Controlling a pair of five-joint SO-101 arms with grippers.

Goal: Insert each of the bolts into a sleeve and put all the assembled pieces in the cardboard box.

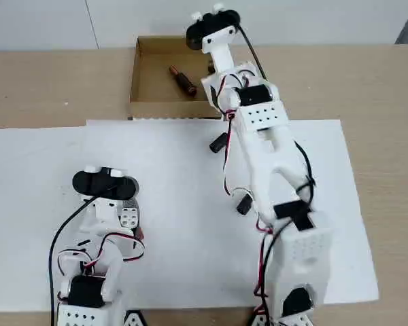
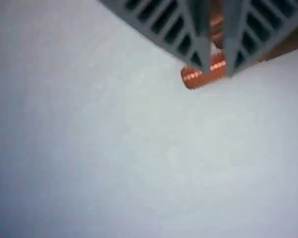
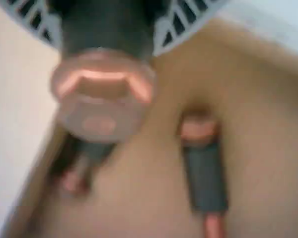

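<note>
My right hand [image 3: 107,39] is clenched on a dark sleeve [image 3: 104,22]. A copper bolt head [image 3: 102,94] sticks out of the sleeve's end. It hangs over the cardboard box [image 1: 139,81]. Two finished pieces lie on the box floor under it. One finished piece [image 3: 203,168] lies out in the open, and the other finished piece [image 3: 77,171] lies by the box wall, partly hidden. My left hand [image 2: 217,62] is empty and nearly shut above copper bolts [image 2: 203,75], close over the white paper [image 2: 114,163] on the worktop [image 1: 41,88], well apart from the box.
</note>
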